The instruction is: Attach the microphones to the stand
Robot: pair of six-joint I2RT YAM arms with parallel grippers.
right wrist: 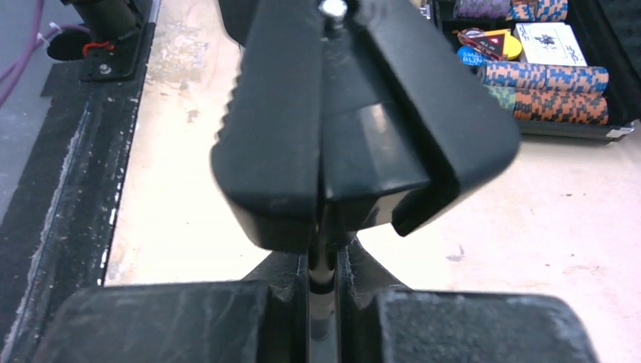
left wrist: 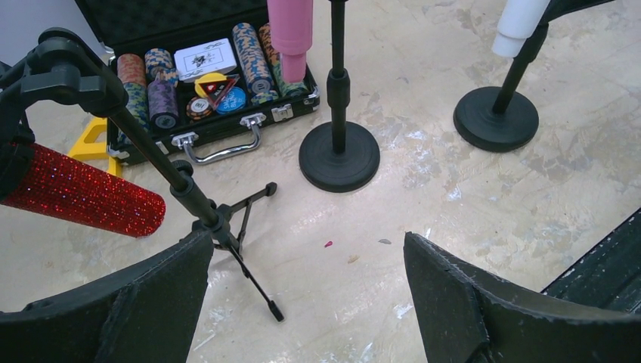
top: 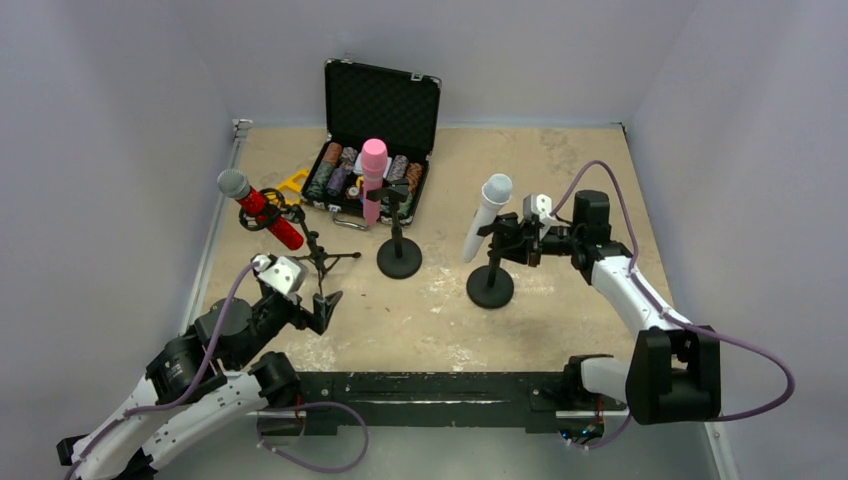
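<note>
The glittery red microphone (top: 258, 207) sits tilted in the clip of a small tripod stand (top: 318, 262). The pink microphone (top: 373, 178) hangs in a round-base stand (top: 399, 258). The white microphone (top: 486, 215) leans in the clip of a second round-base stand (top: 490, 285). My right gripper (top: 515, 240) is shut on that stand's thin stem just below its black clip (right wrist: 355, 113), seen close in the right wrist view (right wrist: 323, 280). My left gripper (top: 325, 305) is open and empty, raised in front of the tripod stand. The red microphone (left wrist: 75, 193) is at its upper left.
An open black case of poker chips (top: 372, 150) stands at the back, with a yellow piece (top: 293, 183) to its left. A black rail (top: 430, 395) runs along the near edge. Walls close in the table on three sides.
</note>
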